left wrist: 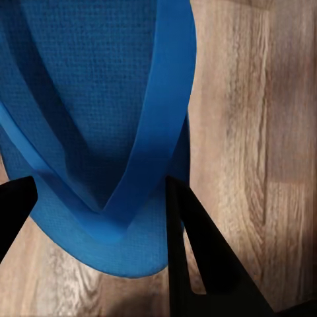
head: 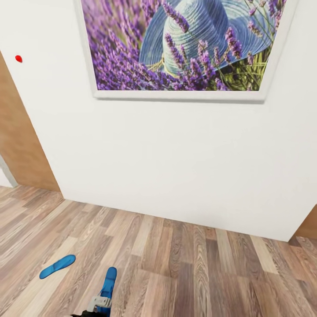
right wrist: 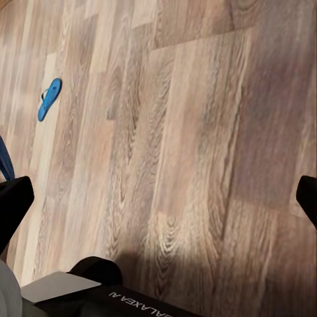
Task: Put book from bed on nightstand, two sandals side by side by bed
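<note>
One blue sandal (head: pixel 57 266) lies flat on the wood-plank floor at the lower left; it also shows small in the right wrist view (right wrist: pixel 49 99). The other sandal (head: pixel 108 282) sticks forward out of my left gripper (head: pixel 99 304) at the bottom edge. In the left wrist view this sandal (left wrist: pixel 99 119) and its strap sit between the black fingers (left wrist: pixel 191 251), with my left gripper (left wrist: pixel 99 218) shut on its end. My right gripper (right wrist: pixel 158 201) hangs open over bare floor. The book, the bed and the nightstand are out of view.
A white wall (head: pixel 176 163) stands close ahead, carrying a large framed lavender-and-hat picture (head: pixel 185 44). A brown door or panel (head: pixel 17 141) is at the left, with a small red dot (head: pixel 18 58) on the wall beside it. Plank floor (head: pixel 198 273) spreads to the right.
</note>
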Controlling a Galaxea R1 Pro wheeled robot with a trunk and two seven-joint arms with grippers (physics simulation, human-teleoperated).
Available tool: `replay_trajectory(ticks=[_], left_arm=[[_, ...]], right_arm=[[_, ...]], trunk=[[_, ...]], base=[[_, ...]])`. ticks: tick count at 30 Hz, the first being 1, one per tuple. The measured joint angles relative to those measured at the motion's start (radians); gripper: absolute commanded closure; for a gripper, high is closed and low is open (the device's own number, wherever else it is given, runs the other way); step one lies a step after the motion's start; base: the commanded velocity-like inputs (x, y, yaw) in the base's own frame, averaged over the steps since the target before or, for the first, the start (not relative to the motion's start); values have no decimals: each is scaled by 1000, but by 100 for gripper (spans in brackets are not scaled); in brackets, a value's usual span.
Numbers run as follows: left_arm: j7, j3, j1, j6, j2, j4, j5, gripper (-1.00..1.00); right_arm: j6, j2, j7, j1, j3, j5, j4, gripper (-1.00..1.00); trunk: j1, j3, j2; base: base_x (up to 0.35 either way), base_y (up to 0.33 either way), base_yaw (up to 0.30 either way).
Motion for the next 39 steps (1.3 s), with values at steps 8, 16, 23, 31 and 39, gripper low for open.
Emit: replay_trajectory(ticks=[8, 16, 23, 31, 39], left_arm=[[-1, -1, 2, 0, 0, 0, 1, 100], [-1, -1, 2, 0, 0, 0, 0, 100], [-1, -1, 2, 0, 0, 0, 0, 100], [-1, -1, 2, 0, 0, 0, 0, 100], [-1, -2, 2, 0, 0, 0, 0, 100]], right_arm=[[0, 0, 0, 0, 0, 0, 0, -100], [0, 0, 0, 0, 0, 0, 1, -100], [0, 0, 0, 0, 0, 0, 1, -100], [0, 0, 0, 0, 0, 0, 0, -100], [0, 0, 0, 0, 0, 0, 0, -100]], trunk=[[0, 0, 0], [0, 0, 0], [0, 0, 0], [0, 0, 0], [0, 0, 0]], base=[[150, -119, 229], [7, -6, 278], [0, 0, 279], [0, 0, 279], [0, 0, 279]])
